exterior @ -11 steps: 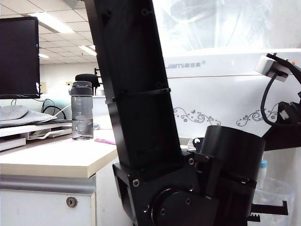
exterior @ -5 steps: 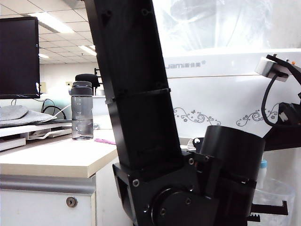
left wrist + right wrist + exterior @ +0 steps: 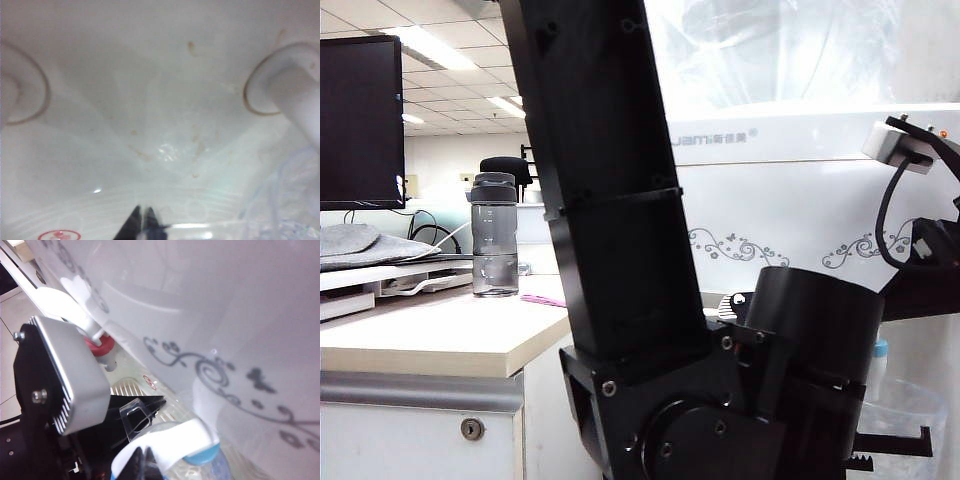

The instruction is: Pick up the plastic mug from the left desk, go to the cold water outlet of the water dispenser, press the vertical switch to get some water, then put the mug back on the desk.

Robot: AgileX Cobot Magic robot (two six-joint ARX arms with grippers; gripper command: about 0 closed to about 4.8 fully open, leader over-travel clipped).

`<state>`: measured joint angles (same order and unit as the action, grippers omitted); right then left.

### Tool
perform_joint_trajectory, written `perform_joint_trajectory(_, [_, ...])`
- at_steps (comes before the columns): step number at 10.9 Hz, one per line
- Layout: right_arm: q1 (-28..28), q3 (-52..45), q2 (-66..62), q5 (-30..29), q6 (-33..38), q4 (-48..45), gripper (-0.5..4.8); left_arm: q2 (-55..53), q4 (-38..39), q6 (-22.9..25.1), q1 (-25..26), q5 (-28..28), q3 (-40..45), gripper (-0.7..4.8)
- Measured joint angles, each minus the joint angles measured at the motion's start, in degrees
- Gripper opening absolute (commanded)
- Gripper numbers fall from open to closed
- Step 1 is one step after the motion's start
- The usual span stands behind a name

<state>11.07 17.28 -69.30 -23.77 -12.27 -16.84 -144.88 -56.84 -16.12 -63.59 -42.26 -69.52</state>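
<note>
An open-plan office with ceiling strip lights lies behind the left desk [image 3: 440, 345], whose pale top carries a smoky-grey bottle [image 3: 494, 236] and a dark monitor [image 3: 360, 120]; the plastic mug is not on that desk. In the exterior view a black arm column fills the middle, the water dispenser [image 3: 800, 200] stands behind with its grey scrollwork, and at the lower right edge the clear rim of the plastic mug [image 3: 918, 410] shows under a blue-collared tap. In the left wrist view the dispenser's white recess fills the frame, with a tap stem at either side; the left gripper [image 3: 142, 220] shows its two dark fingertips pressed together over a clear edge, which is probably the mug's handle or rim, though the glare makes that hard to confirm. The mug's dimpled wall [image 3: 290, 200] sits below one stem. In the right wrist view the right gripper [image 3: 141, 460] has its fingertips clenched together with nothing between them, just beside the vertical switch [image 3: 170, 440] of the cold water outlet [image 3: 202, 455]; the red-collared tap [image 3: 100, 346] stands well apart. The step in hand looks like the press on the lever, and the next move calls for a steady push while the left arm keeps the mug under the spout.
</note>
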Motion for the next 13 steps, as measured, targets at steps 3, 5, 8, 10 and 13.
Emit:
perform_joint_trajectory(3, [0.0, 0.0, 0.0, 0.0, 0.24, 0.0, -0.01, 0.0, 0.0, 0.0, 0.0, 0.0, 0.0, -0.06])
perform_joint_trajectory(5, [0.0, 0.02, -0.15, -0.26, 0.26, -0.02, -0.01, 0.0, 0.0, 0.0, 0.0, 0.0, 0.0, -0.06])
perform_joint_trajectory(8, [0.0, 0.24, -2.03, -0.85, 0.28, -1.27, -0.01, 0.0, 0.04, 0.0, 0.0, 0.0, 0.0, -0.06])
perform_joint_trajectory(10, [0.0, 0.26, -2.89, -1.16, 0.33, -1.92, -0.01, 0.0, 0.04, 0.0, 0.0, 0.0, 0.0, -0.06])
perform_joint_trajectory(13, [0.0, 0.28, -3.08, -1.31, 0.33, -2.12, -0.01, 0.0, 0.02, 0.0, 0.0, 0.0, 0.04, -0.06])
